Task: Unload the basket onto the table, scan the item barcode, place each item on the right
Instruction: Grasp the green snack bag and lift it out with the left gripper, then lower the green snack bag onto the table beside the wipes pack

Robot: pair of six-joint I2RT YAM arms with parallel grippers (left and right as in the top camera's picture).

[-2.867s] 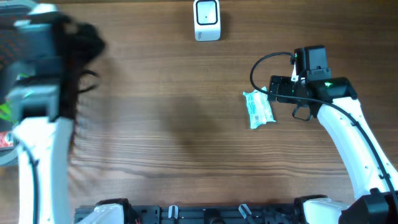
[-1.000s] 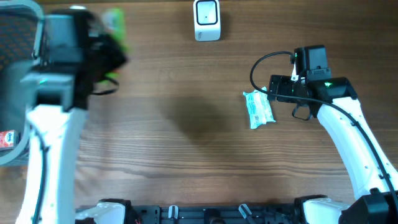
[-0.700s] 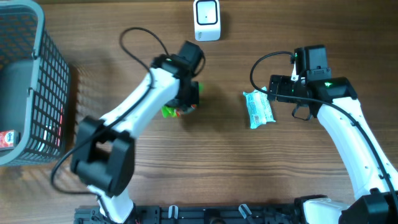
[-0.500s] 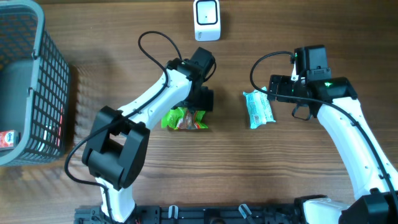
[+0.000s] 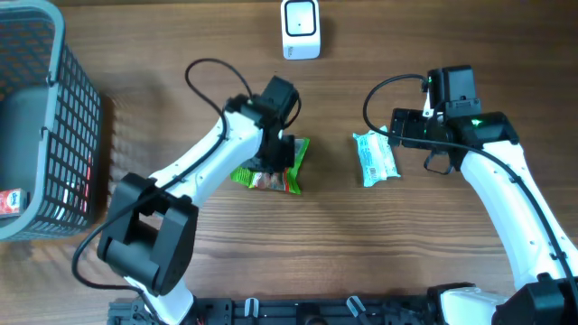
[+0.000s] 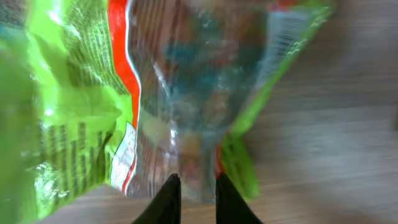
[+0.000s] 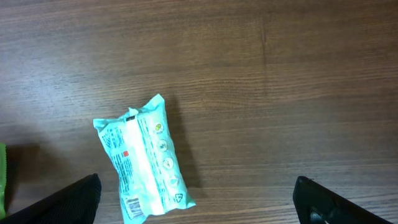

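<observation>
Near, centre: left tool (image 6: pixel 198 185), fingers drawn narrow on the lower seam of a crinkly green-and-orange film snack bag (image 5: pixel 293 171). Clear film shows between the fingers, so I read this as a pinch on the edge only. The wrist view is blurred and I can make out no barcode on the bag. From overhead the bag sits mid-way across the brown wood-grain worktop (image 5: pixel 271 253), with one corner raised toward the arm and the rest lying flat.

Just right of it, not touching: a pale mint plastic packet (image 7: pixel 144 165), flat, with a small barcode near its lower end. The right tool (image 7: pixel 198 182) hangs by it, fingers spread wide and holding nothing.

Far left: a grey wire-mesh basket (image 5: pixel 68 108).

Far edge, centre: a white boxy scanner with a dark window (image 5: pixel 300 29), well apart from both packs.

Risks, my judgement:
- A seam-only pinch on slick film could slip on the lift, dropping the bag.
- The slack bag may droop or twist, turning its code away from the window.
- Crinkles and glare could spoil the read.
- The left arm's path to the scanner runs near the idle right tool and the mint packet, so a wide swing could clip either.
</observation>
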